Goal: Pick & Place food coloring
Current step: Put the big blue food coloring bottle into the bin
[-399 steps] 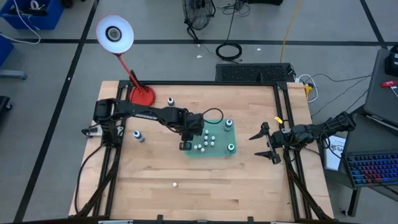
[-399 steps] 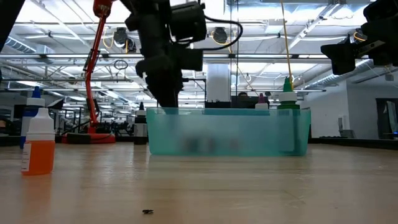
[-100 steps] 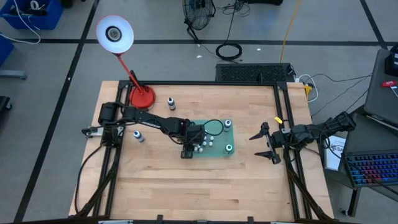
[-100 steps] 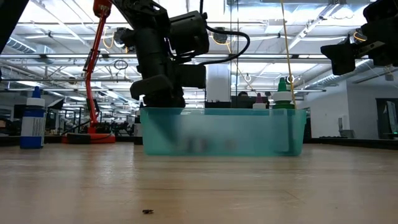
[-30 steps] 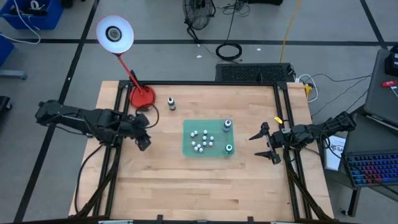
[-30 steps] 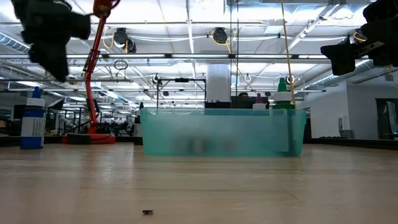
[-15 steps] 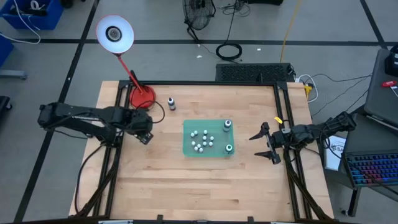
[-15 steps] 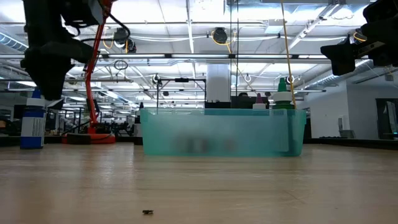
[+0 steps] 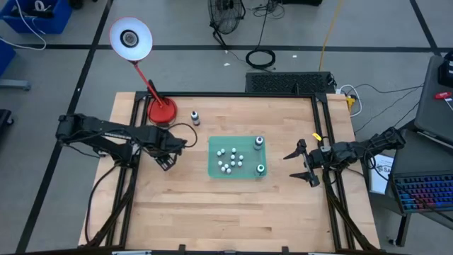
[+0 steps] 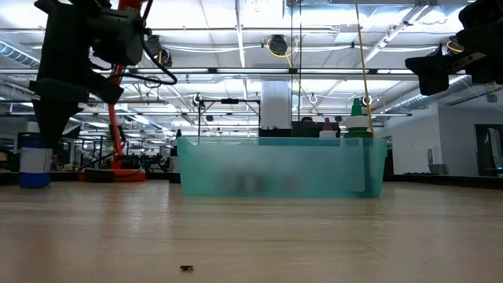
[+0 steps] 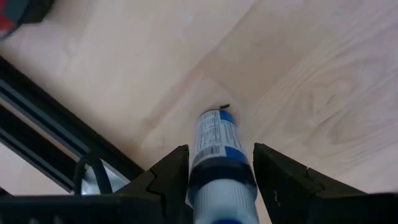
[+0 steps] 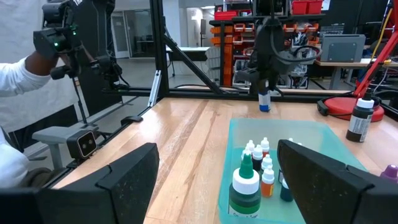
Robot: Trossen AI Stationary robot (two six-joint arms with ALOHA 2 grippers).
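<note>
My left gripper (image 9: 168,161) stands over a white food coloring bottle with a blue label (image 11: 214,134) near the table's left edge and is part open around it. In the low view only the bottle's lower part (image 10: 35,165) shows under the gripper (image 10: 49,130). Several small whitish-capped bottles (image 9: 230,159) and two larger teal-topped ones (image 9: 260,142) stand in a green tray (image 9: 212,167) at the table's middle. A dark bottle (image 9: 195,117) stands by the red lamp base (image 9: 162,110). My right gripper (image 9: 297,164) waits open at the right edge. My left gripper has the bottle's upper part (image 11: 217,163) between its two fingers (image 11: 177,171), coming from above and pointing down. The bottle stays upright, its blue-labelled lower end (image 12: 264,104) below the fingers. Whether its base rests on the wood or is just off it, I cannot tell.
The black frame rail (image 9: 127,163) runs close behind my left gripper. The lamp's red stem (image 9: 145,81) rises from its base at the far left corner. Bare wood lies between the bottle and the tray. A person's white sleeve (image 12: 18,81) shows beyond the table.
My left gripper has moved from over the tray back toward the left edge and is now over the blue-labelled bottle, whose top is now hidden between the fingers. The bottle has shifted slightly. My right arm has kept still.
</note>
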